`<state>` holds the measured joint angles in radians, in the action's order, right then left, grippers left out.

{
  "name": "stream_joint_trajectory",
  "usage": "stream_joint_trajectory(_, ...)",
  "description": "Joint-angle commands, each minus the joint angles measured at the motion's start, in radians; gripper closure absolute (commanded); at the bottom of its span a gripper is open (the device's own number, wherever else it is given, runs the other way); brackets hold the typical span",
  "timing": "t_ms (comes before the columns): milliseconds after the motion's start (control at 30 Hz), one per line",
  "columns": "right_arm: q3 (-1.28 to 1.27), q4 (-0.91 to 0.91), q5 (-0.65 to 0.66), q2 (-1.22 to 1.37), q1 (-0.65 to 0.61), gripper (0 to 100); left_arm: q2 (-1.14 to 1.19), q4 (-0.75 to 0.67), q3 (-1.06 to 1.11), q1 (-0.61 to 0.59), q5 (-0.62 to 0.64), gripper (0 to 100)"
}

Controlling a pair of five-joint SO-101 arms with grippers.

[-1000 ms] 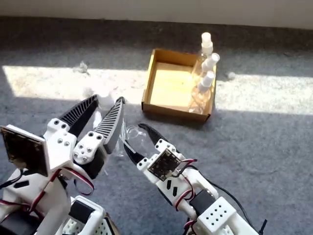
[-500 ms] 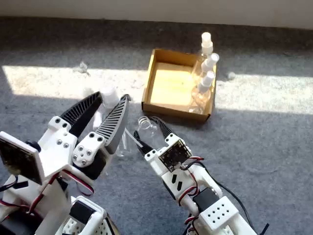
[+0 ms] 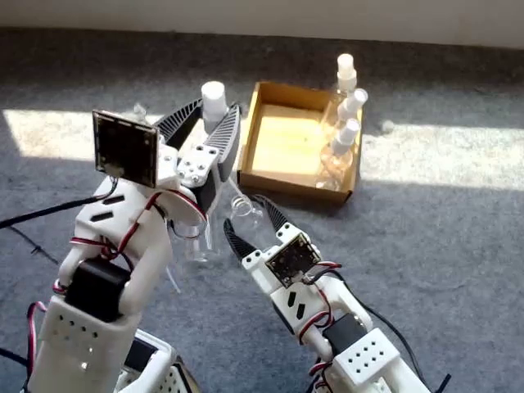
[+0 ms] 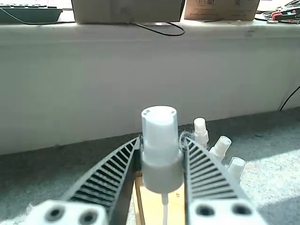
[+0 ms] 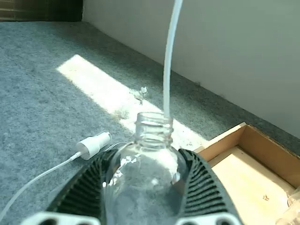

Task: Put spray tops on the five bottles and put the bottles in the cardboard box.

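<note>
On the left of the grey surface [image 3: 442, 246], the left arm is raised and its pincer [image 3: 214, 110] is closed on a white spray top [image 3: 213, 97], held cap up between the ribbed fingers, just left of the cardboard box; the left wrist view has the same pincer [image 4: 161, 139] pinching the spray top [image 4: 160, 150] at its collar, with the thin dip tube hanging below. Near the middle, the right pincer [image 3: 246, 217] grips a clear bottle [image 3: 244, 209] around its body, neck open and uncapped; in the right wrist view the pincer [image 5: 147, 157] clasps the bottle [image 5: 147, 168] and the dip tube [image 5: 169, 56] comes down to the bottle's mouth, its tip at the rim of the neck. A loose spray top [image 5: 93, 143] lies on the surface just beside this bottle, tube trailing. To the right sits the cardboard box [image 3: 282, 184], open-topped, most of its floor bare. Along its right wall are three capped bottles, white tops in a row: far [image 3: 346, 72], middle [image 3: 352, 102], near [image 3: 345, 135]
</note>
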<state>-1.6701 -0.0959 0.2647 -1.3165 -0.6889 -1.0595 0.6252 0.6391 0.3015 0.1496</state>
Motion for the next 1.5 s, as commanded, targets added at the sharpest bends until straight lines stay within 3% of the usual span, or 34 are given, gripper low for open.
stream_joint_trajectory(0, -0.14, -0.024, -0.011, -0.005, 0.015, 99.4, 0.015, 0.032, -0.09, -0.013, -0.012, 100)
stream_joint_trajectory(533, -0.14, -0.024, -0.011, -0.005, 0.016, 99.4, 0.015, 0.124, -0.045, -0.004, -0.006, 100)
stream_joint_trajectory(967, -0.139, -0.064, -0.017, -0.007, 0.025, 99.4, 0.015, 0.129, 0.094, 0.199, 0.014, 100)
stream_joint_trajectory(1133, -0.14, -0.147, -0.02, -0.007, 0.107, 99.4, 0.015, 0.132, 0.174, 0.202, 0.049, 100)
stream_joint_trajectory(1467, -0.137, -0.153, -0.02, -0.007, 0.107, 99.4, 0.018, 0.13, 0.251, 0.2, 0.049, 100)
